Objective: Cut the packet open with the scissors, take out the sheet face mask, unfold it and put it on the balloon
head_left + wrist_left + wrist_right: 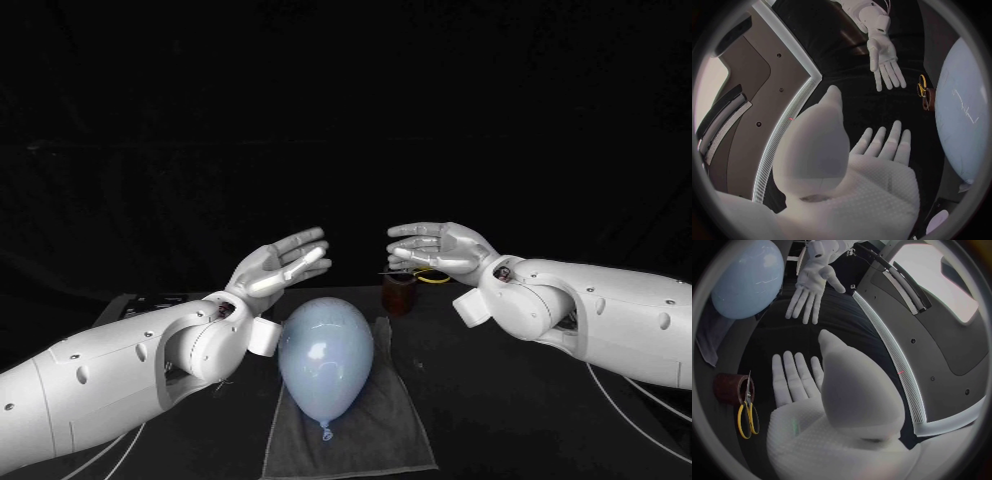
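Balloon: A pale blue, egg-shaped rubber balloon (326,355) lay on its side in the middle of the table, straight in front of the robot.
Balloon axis: Its long axis ran directly away from the robot. The knotted neck pointed back toward the robot and the rounded crown pointed away.
Balloon surface: The skin was smooth, taut and faintly glossy, tapering to a small puckered knot at the near end.
Cloth: A dark grey, soft, long rectangular cloth (382,430) lay flat beneath the balloon, ran the same way and reached past the knot.
Scissors: Yellow-handled metal scissors (747,415) sat beyond the cloth's far end, to the right of the balloon's crown. Their thin blades crossed a small round brown cup (729,387) and the looped handles stuck out past it. Whether they rested on the rim or leaned against it could not be told.
Left hand: The silver many-fingered left hand (281,268) was raised above the table, left of the balloon's far end. Its palm was turned inward and its fingers were straight and spread wide, holding nothing.
Right hand: The silver many-fingered right hand (440,250) was raised opposite it, above the cup. Its fingers were apart, lightly curved and aimed at the left hand, and it was empty.
Hands together: They faced each other with a gap between them, both clear of the balloon.
Arms: The smooth white-shelled arms (101,375) reached in from either side.
Table: The matte black table (548,420) carried everything.
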You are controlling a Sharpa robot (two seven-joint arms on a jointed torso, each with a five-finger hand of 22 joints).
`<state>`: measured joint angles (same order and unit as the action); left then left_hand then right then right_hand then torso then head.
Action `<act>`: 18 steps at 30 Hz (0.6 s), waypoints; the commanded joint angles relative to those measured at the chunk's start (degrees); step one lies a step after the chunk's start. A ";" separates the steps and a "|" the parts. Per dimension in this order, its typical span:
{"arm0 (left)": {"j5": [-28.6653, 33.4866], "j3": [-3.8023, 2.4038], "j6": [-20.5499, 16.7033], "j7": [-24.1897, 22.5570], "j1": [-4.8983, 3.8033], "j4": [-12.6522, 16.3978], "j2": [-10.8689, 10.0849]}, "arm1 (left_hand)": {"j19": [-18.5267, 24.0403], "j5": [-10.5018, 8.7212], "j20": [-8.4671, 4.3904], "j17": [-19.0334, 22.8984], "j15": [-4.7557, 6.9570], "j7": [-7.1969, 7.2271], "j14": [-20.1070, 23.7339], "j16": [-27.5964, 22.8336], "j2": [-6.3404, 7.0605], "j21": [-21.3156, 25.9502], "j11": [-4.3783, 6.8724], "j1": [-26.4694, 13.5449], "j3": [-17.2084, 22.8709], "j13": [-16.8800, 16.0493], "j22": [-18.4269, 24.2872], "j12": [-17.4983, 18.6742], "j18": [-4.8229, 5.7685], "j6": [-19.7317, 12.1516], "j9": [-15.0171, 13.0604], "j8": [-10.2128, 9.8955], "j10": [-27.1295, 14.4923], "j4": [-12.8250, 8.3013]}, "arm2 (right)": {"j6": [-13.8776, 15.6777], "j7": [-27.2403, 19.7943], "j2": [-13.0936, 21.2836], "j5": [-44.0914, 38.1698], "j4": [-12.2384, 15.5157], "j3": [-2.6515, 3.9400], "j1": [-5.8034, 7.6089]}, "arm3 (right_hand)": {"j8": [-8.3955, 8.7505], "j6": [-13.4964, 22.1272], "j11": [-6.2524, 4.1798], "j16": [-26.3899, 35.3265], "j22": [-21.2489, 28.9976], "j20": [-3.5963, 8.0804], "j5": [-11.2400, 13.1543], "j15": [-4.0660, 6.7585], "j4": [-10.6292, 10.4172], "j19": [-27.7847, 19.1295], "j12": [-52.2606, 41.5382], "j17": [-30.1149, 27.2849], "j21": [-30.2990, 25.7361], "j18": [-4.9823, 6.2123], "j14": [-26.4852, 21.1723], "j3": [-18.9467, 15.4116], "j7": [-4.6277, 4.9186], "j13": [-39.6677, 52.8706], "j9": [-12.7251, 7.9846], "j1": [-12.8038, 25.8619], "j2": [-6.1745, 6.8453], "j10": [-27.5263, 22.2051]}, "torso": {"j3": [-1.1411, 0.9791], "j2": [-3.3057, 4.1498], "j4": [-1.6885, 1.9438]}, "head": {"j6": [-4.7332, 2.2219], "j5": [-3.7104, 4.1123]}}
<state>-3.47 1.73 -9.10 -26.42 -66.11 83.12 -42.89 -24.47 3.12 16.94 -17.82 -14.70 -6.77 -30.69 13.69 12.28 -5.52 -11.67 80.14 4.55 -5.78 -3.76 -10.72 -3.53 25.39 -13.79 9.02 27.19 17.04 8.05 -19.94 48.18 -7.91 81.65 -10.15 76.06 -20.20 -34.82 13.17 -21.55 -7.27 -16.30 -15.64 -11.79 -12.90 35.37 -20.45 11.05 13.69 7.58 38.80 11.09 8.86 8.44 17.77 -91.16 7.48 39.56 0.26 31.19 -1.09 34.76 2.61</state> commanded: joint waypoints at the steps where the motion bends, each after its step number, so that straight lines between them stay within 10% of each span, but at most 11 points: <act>1: 0.31 -0.08 -0.50 -1.02 -0.03 -0.79 0.29 | -16.72 -0.22 -0.40 -3.08 3.11 -3.52 -8.25 5.83 -3.20 -6.02 -1.29 0.58 4.42 -2.29 -2.76 -6.16 -3.98 11.44 -5.01 6.89 11.40 -0.43 | 4.45 -1.41 -0.06 -7.82 -0.44 0.06 0.01 | -3.40 -7.86 -2.68 -3.11 -0.97 0.59 -3.39 3.13 0.13 8.18 -1.62 1.77 3.12 3.02 9.11 5.13 3.81 -0.42 1.14 0.90 1.16 8.97 | -0.03 -0.09 0.05 | 0.05 -0.04; 3: 0.28 -0.08 -1.47 -1.13 -0.04 -1.23 0.37 | -22.73 -0.26 -0.68 -4.75 5.00 -4.87 -13.78 9.49 -4.32 -8.74 -0.08 1.44 6.14 -3.24 -3.50 -9.32 -6.97 15.59 -6.82 10.57 17.63 -1.16 | 5.11 -1.40 -0.05 -9.00 -0.76 0.07 0.01 | -6.23 -13.88 -5.33 -4.75 -1.69 3.35 -7.55 5.76 -0.24 15.06 -1.03 3.34 5.75 3.14 16.70 11.47 1.86 -1.58 2.44 3.16 3.10 17.71 | 0.00 -0.09 0.05 | 0.06 0.05; 8: 0.24 -0.09 -3.00 -1.23 -0.05 -1.90 0.43 | -30.92 -0.18 -3.37 -9.56 8.66 -3.91 -21.44 17.84 -4.30 -12.24 3.52 0.38 7.88 -6.10 -4.28 -15.68 -7.15 19.50 -10.83 16.65 26.51 -1.22 | 4.94 -0.37 0.00 -12.92 -1.85 0.07 0.00 | -8.13 -14.72 -6.76 -5.46 -2.09 5.03 -8.43 7.27 1.35 18.72 -0.38 5.72 7.24 2.97 21.34 14.09 1.08 -1.94 4.48 8.01 4.65 23.94 | 0.01 -0.12 -0.01 | 0.10 -0.09; 14: -0.34 -0.11 -3.87 -1.18 -0.11 -2.32 0.06 | -34.92 -0.21 -5.72 -19.10 10.24 -2.89 -19.29 31.21 -3.43 -15.59 4.91 -2.33 10.69 -15.26 -5.38 -29.04 -6.89 16.65 -19.17 26.51 22.88 -1.12 | 3.57 1.67 0.29 -18.37 -3.83 0.10 0.38 | -7.10 -12.78 -8.44 -17.15 -5.00 8.11 -5.83 10.15 5.80 25.61 -8.16 15.37 13.01 2.94 26.16 13.50 0.51 4.45 5.29 11.97 4.28 25.65 | -0.02 -0.10 0.03 | 0.12 -0.21; 18: -0.94 -0.21 -3.24 -1.03 -0.29 -2.14 -0.60 | -34.18 -0.24 -5.59 -19.92 9.76 -3.66 -17.66 32.31 -2.99 -15.84 4.28 -2.96 11.50 -16.32 -5.51 -30.19 -6.81 14.00 -19.63 26.33 20.15 -0.94 | 0.60 3.99 0.52 -22.12 -5.74 0.12 1.32 | -4.35 -13.59 -8.92 -18.75 -7.36 9.98 -6.08 11.43 7.21 28.85 -6.37 18.32 17.08 2.77 29.72 15.64 0.23 4.74 4.31 12.80 4.36 25.78 | -0.03 -0.10 -0.03 | 0.29 0.58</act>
<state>-3.56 1.60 -12.25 -26.62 -66.25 80.83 -43.41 -58.98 2.86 11.43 -37.60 -5.01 -10.34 -48.39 45.87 9.26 -21.21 -7.38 77.59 15.81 -21.99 -9.25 -40.80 -10.26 39.82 -33.50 35.56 47.39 16.12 11.26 -18.58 48.61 -24.32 76.36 -10.12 77.15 -24.76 -48.18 4.41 -40.19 -14.42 -6.44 -21.63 -0.58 -5.70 63.91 -27.02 29.10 30.45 10.13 68.13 26.40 9.06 13.25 22.15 -78.77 11.83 65.58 0.26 31.09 -1.08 34.92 2.71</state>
